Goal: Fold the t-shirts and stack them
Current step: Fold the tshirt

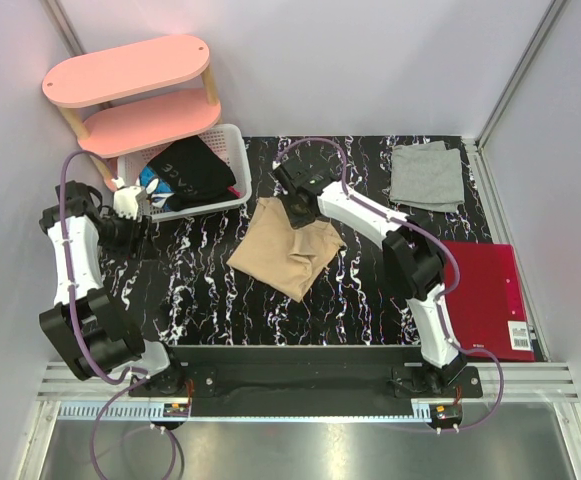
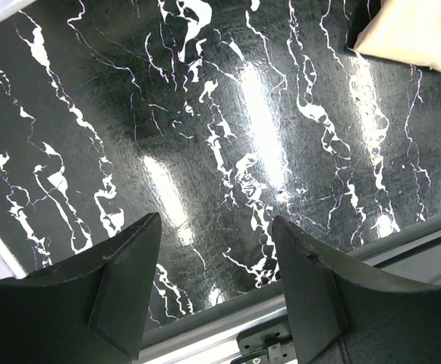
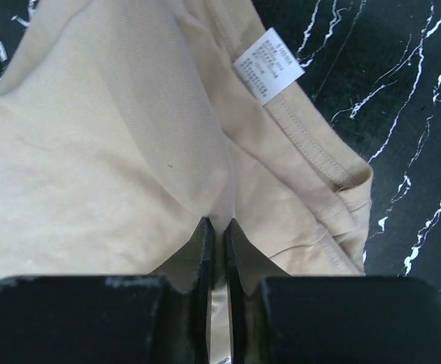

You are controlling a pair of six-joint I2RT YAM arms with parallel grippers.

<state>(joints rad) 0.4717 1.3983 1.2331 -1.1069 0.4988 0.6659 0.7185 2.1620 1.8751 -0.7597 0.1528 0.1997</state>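
The tan-beige t-shirt (image 1: 285, 247) lies crumpled in the middle of the black marbled table (image 1: 200, 290). My right gripper (image 1: 297, 213) is shut on a pinch of its cloth at the far edge; in the right wrist view the jaws (image 3: 219, 224) squeeze a fold of tan t-shirt (image 3: 106, 152), with a white label (image 3: 268, 65) showing. The light grey t-shirt (image 1: 426, 176) lies folded at the far right. My left gripper (image 1: 142, 228) is open and empty over the table's left side (image 2: 216, 220). A tan corner (image 2: 417, 34) shows in the left wrist view.
A white basket (image 1: 232, 165) with dark clothes stands at the back left, under a pink two-tier shelf (image 1: 130, 72). A red folder (image 1: 488, 297) lies at the right edge. The metal front rail (image 2: 281, 318) runs below the left gripper.
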